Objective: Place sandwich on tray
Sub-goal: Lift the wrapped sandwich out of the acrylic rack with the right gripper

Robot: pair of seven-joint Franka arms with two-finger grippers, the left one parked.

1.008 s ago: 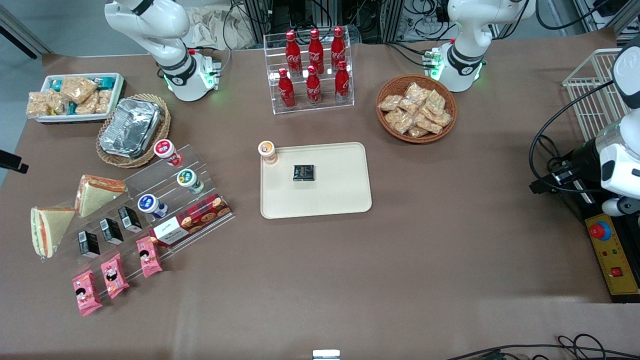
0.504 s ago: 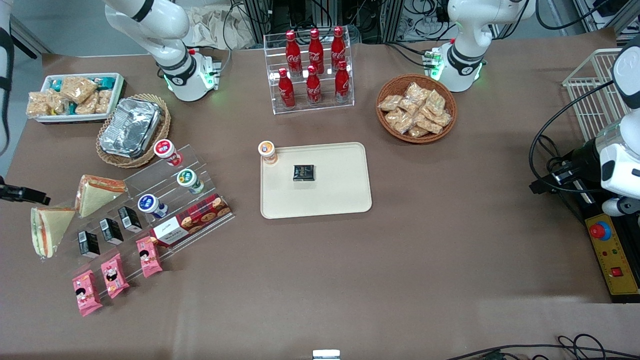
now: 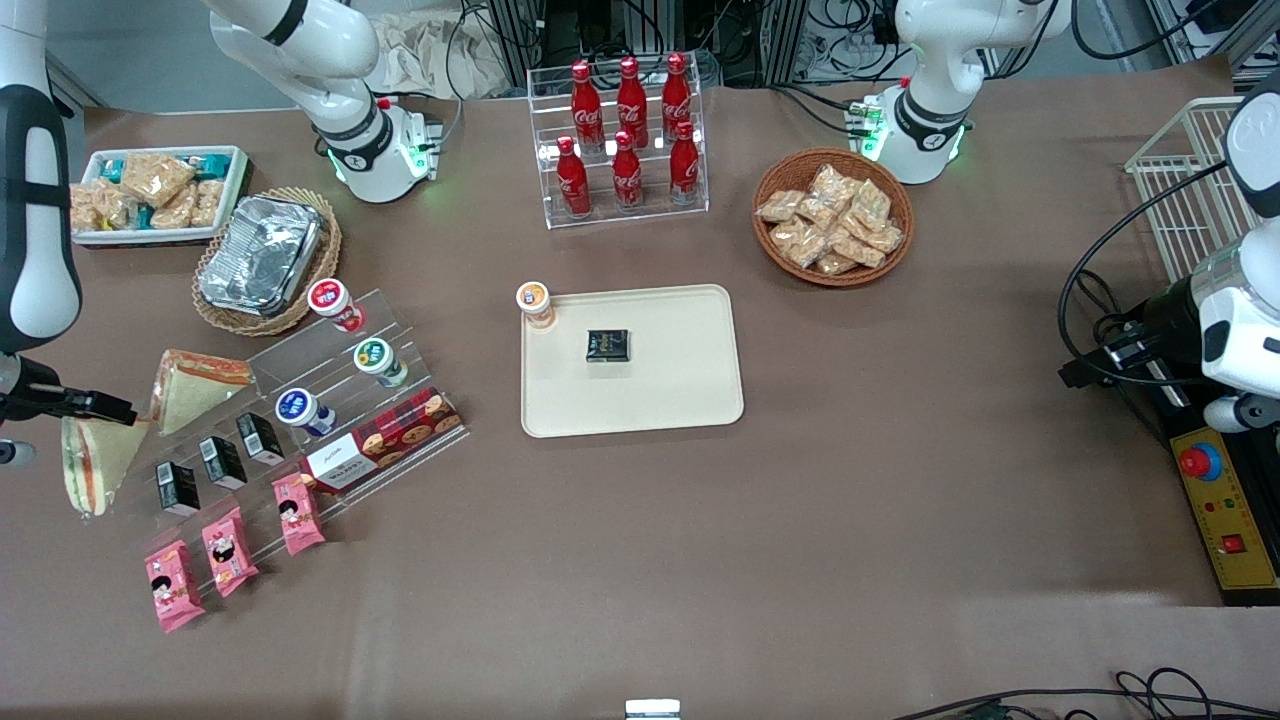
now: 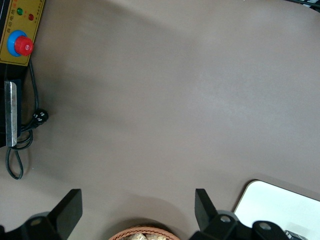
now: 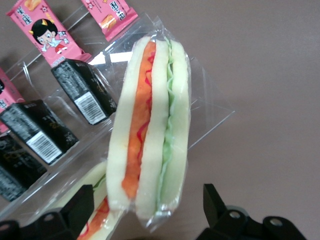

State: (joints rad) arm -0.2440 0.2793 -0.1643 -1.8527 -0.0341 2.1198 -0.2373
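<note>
Gripper [image 5: 149, 205] hovers right above the sandwich [image 5: 150, 125], fingers [image 5: 82, 202] spread wide on either side of its thick edge, gripping nothing. Sandwich lies on the clear stand at the working arm's end, just beside the black packs [image 5: 85, 92]. Tray [image 3: 680, 400] sits mid-table, well apart.

The brown bench [image 4: 165, 95] lay bare, a red stop button [image 4: 22, 46] on its yellow box at one edge, the cream tray [image 4: 272, 202] corner and basket rim [image 4: 142, 233] peeking in.
</note>
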